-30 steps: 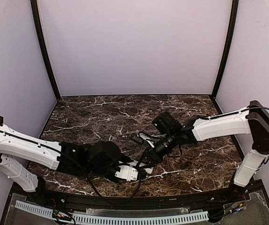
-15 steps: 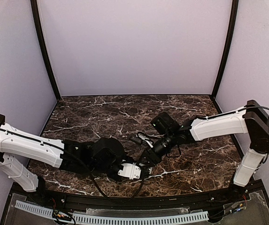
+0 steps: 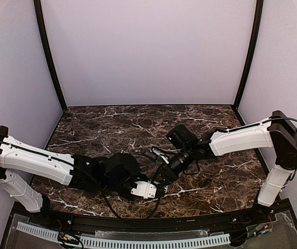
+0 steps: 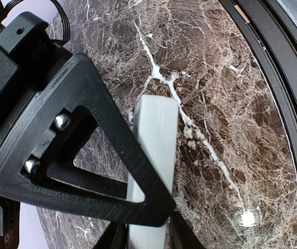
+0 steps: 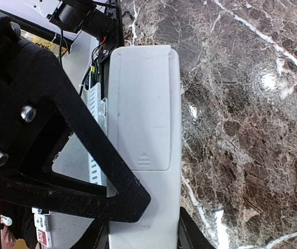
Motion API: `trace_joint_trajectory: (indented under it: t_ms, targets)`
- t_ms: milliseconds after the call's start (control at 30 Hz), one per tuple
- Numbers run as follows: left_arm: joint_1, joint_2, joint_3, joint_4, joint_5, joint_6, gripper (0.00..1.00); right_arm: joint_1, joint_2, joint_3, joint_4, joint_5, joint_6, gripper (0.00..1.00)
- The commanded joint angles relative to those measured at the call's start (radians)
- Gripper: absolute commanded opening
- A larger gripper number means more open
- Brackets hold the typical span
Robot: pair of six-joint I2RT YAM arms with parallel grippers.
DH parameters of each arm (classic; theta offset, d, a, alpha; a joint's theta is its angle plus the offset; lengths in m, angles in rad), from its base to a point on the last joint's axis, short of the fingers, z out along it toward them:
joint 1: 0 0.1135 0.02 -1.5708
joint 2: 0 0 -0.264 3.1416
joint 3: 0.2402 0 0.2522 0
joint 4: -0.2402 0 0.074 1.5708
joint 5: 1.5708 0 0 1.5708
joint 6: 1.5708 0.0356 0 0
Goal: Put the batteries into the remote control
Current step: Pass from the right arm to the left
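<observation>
Presently both of my hands are on the remote control (image 5: 145,129), which hangs clear of the marble table (image 5: 252,129) between them, low in front of me. My right gripper (image 5: 143,236) is closed across the body's width, one finger on each long edge, and the bar runs straight out ahead of that hand with its back turned to the wrist camera. I judge this hold deliberate: it presents the battery cover (image 5: 143,109), with its small arrow mark, to view and to the other hand. That cover is seated flush; the compartment is not yet opened. My left gripper (image 4: 148,236) is still closing on the opposite end, its fingers (image 4: 112,239) flanking the bar, which shows here edge-on. Two grips from opposing sides keep the slim body from twisting as it changes hands. No batteries appear in any view, so I rate the task as early. Next step, in my judgement, is letting go with my right gripper and moving it away while the left keeps the remote.
</observation>
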Motion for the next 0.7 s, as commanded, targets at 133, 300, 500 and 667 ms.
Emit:
trace_joint_trajectory:
  t_ms: [133,300,500,667]
  targets:
    - [0.004,0.005,0.029,-0.047,-0.027,0.015,0.21,0.002,-0.001,0.023,0.039,-0.058,0.001,0.16]
    - [0.005,-0.004,0.025,-0.046,-0.036,0.004,0.13,-0.008,-0.033,0.015,0.035,-0.071,-0.008,0.42]
    - [0.017,-0.038,0.021,-0.056,0.011,-0.042,0.10,-0.066,-0.142,-0.013,0.011,0.009,-0.038,0.69]
    - [0.052,-0.077,0.033,-0.112,0.167,-0.143,0.07,-0.083,-0.317,-0.063,0.015,0.136,-0.115,0.76]
